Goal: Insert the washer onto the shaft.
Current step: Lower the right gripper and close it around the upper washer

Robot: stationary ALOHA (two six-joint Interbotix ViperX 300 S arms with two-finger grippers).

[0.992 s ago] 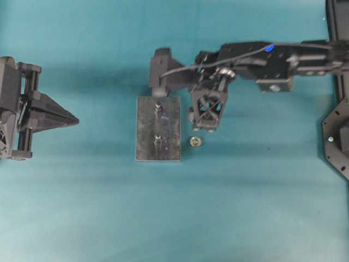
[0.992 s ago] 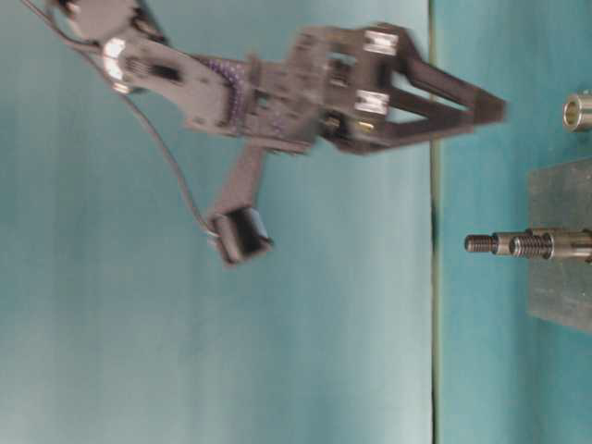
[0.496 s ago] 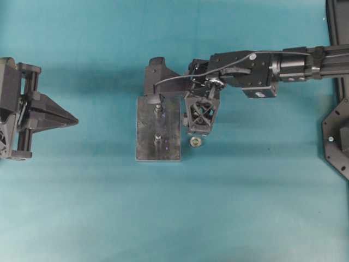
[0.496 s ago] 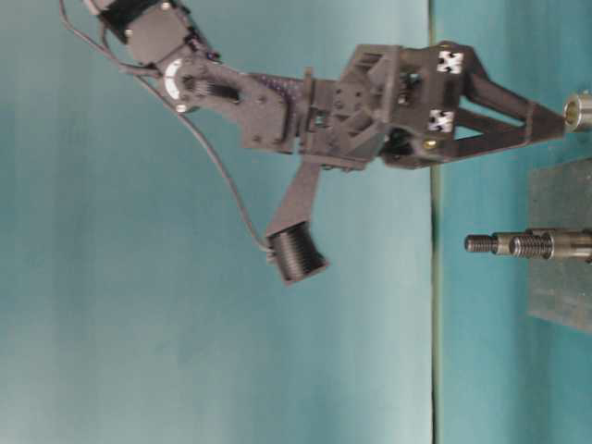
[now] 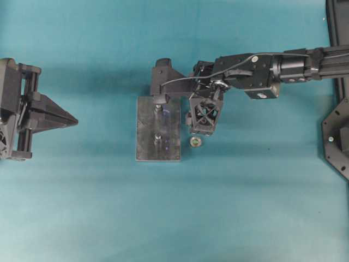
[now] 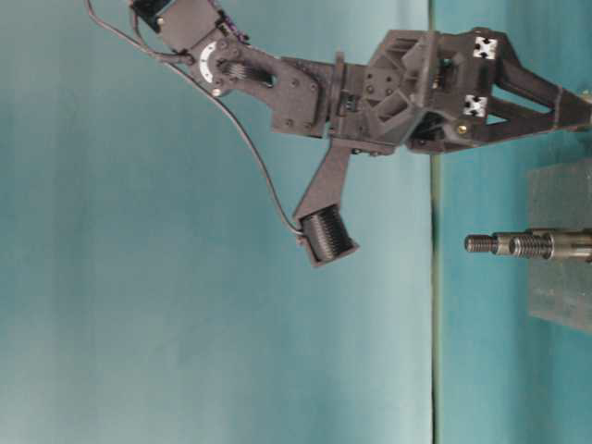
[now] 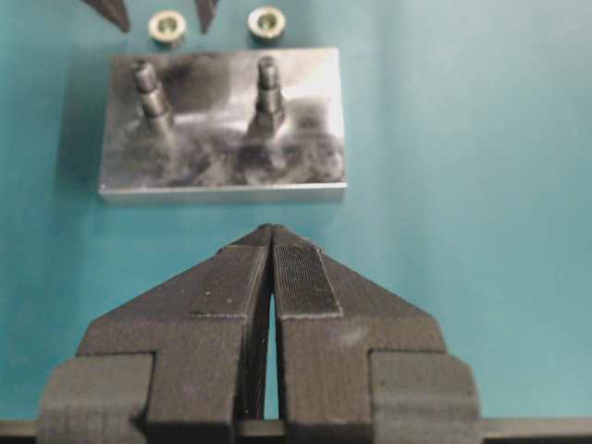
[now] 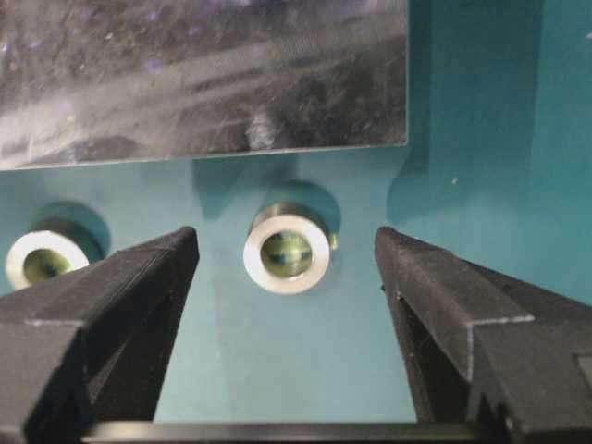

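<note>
A grey metal plate [image 5: 170, 131] carries two upright threaded shafts [image 5: 157, 109] [image 5: 157, 139]; they also show in the table-level view [image 6: 504, 243]. Two silver washers lie on the cloth beside the plate. One washer [image 8: 287, 252] lies between the open fingers of my right gripper [image 8: 285, 240], untouched. The other washer [image 5: 196, 142] lies free beside it and also shows in the right wrist view [image 8: 42, 259]. In the overhead view my right gripper [image 5: 203, 124] points down and hides the first washer. My left gripper [image 7: 271, 231] is shut and empty, far to the left of the plate [image 7: 222, 157].
The right arm's wrist camera [image 5: 161, 73] hangs over the plate's far end. A black stand [image 5: 338, 139] sits at the right edge. Teal cloth covers the table.
My right gripper has come down to the cloth, and its open fingers now straddle one washer. The left gripper has not moved.
</note>
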